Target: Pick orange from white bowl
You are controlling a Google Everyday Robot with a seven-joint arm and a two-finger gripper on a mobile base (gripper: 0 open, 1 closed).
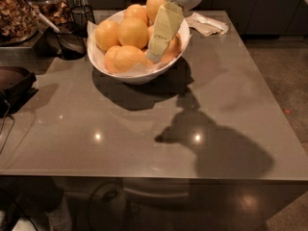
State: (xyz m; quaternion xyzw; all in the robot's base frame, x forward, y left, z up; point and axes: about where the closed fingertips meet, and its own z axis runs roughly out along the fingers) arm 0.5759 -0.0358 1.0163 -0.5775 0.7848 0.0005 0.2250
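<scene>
Hanging Over the Orange Bowl

Nearest lies a bare stretch of the grey-brown glossy stone counter (120, 138), crossed by a dark shadow (221, 150). Beyond it, left of centre, stands the wide glossy white bowl (139, 76), lined with white paper and heaped with round oranges (132, 32). The cream-coloured tool (154, 56) slants down from the upper right, its tip low beside the front orange (127, 59); whether it is open or closed, I cannot tell. Farther back sit a crumpled pale napkin (207, 24) and a dark wire-mesh cup (83, 14).
</scene>
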